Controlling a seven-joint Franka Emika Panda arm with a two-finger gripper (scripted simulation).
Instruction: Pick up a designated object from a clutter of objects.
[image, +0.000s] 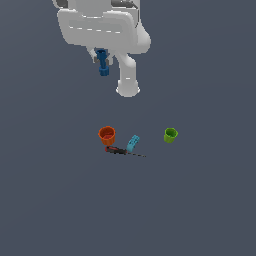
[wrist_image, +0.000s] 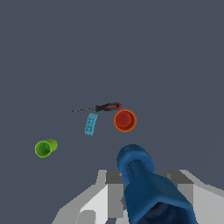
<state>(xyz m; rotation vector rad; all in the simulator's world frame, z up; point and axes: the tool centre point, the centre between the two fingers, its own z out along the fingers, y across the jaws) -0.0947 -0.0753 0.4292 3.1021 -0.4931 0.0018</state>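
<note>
My gripper (image: 102, 57) is shut on the dark-blue bolt-like peg (image: 103, 63) and holds it high above the floor, well above the clutter. In the wrist view the peg (wrist_image: 140, 175) sticks out large between the grey fingers (wrist_image: 114, 192). Below lie the orange cup (image: 107, 134), the light cyan curved piece (image: 133, 143), the thin black-and-red screwdriver-like tool (image: 120, 151) and the green cup (image: 170, 135). They also show in the wrist view: orange cup (wrist_image: 125, 120), cyan piece (wrist_image: 91, 124), tool (wrist_image: 105, 107), green cup (wrist_image: 45, 148).
The white arm body (image: 102, 27) fills the top of the exterior view. The objects lie on a flat dark grey floor (image: 60, 200).
</note>
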